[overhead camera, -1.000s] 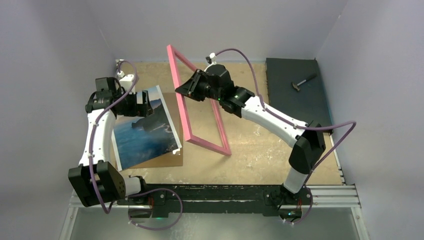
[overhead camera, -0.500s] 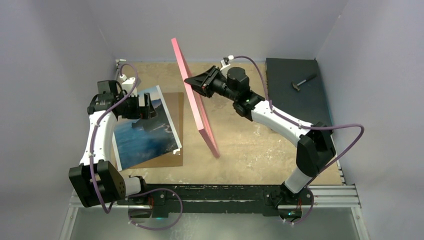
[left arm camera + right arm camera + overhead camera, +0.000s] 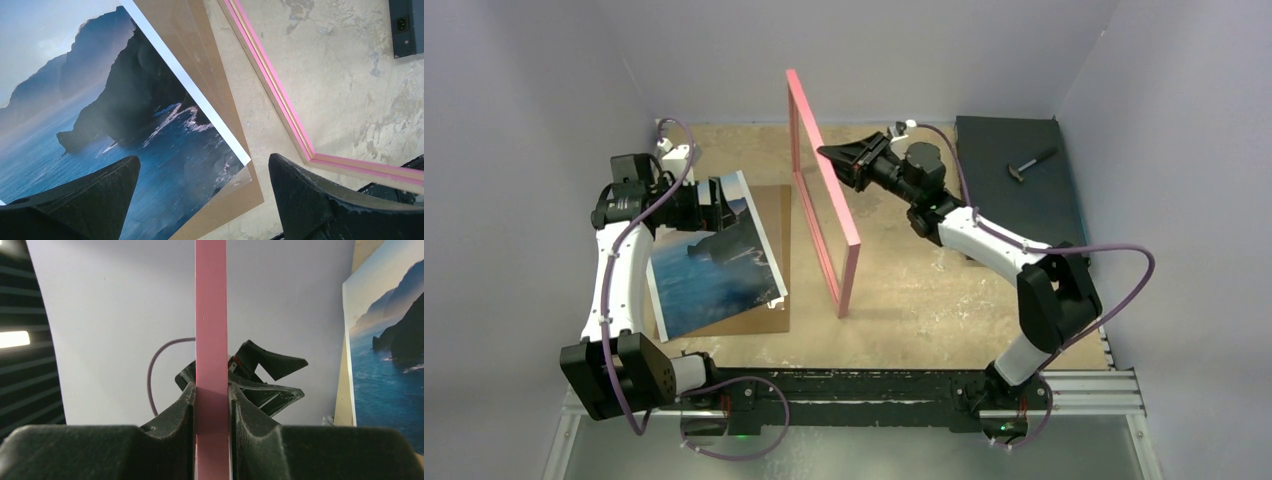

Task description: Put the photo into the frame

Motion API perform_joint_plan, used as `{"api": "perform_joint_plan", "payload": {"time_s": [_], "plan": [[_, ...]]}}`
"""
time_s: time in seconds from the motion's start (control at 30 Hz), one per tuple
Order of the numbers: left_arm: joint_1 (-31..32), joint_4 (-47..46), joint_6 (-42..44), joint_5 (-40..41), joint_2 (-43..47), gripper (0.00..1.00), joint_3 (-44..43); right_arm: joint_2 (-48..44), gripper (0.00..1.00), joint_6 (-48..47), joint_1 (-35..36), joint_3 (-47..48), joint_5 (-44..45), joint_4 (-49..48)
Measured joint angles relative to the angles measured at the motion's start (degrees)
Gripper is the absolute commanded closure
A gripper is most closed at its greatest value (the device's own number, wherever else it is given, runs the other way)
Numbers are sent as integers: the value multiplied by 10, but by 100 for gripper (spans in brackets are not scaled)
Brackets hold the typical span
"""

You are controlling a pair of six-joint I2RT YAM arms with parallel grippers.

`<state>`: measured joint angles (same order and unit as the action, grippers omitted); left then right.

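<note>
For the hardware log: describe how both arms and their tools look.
The left arm and right arm have white curved link shells, black joint housings and black bases. A purple cable trails along each. The left tool and right tool have matte black, wedge-shaped fingers, slightly scuffed.

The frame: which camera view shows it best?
Top external: the whole frame shows, held upright by the right gripper. Right wrist shows only its rim edge-on; left wrist, just one corner.
</note>
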<state>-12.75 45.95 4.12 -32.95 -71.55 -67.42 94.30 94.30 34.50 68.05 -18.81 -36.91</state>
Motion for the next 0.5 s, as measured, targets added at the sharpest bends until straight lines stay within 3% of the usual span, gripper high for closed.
{"api": "perform_joint_plan", "payload": {"time_s": [0.27,0.5], "plan": [[0,-9,-1,-8,-7,0,0,-38,95,13,-71,-54,-30,-21],[32,-20,-5,0,-12,0,-12,-76,56,18,-119,-98,-57,-29]]}}
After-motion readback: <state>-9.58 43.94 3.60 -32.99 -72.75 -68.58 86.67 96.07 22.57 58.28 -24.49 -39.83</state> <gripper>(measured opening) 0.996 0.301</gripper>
